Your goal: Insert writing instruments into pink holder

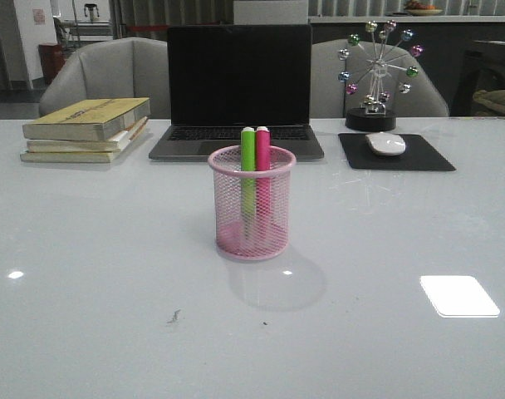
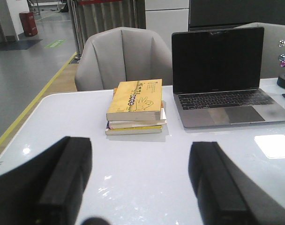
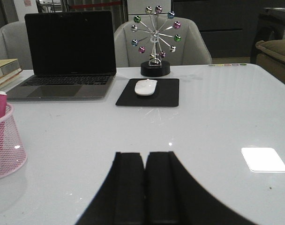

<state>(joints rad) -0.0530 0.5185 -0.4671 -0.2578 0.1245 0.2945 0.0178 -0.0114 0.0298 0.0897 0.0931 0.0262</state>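
Observation:
The pink holder point(image 1: 252, 204), a pink wire-mesh cup, stands upright mid-table in the front view and shows in the right wrist view as the pink holder point(image 3: 4, 145). Inside it stand two writing instruments side by side: a green highlighter point(image 1: 248, 179) and a pink highlighter point(image 1: 262, 179), tops above the rim. Neither arm appears in the front view. My left gripper point(image 2: 140, 145) is open over bare table with nothing between its fingers. My right gripper point(image 3: 145, 157) is shut on nothing, off to the holder's side.
A stack of books point(image 1: 86, 129) lies at the back left and a laptop point(image 1: 238, 87) stands open behind the holder. A white mouse point(image 1: 386, 143) rests on a black pad point(image 1: 395, 153), with a ferris-wheel ornament point(image 1: 375, 75) behind it.

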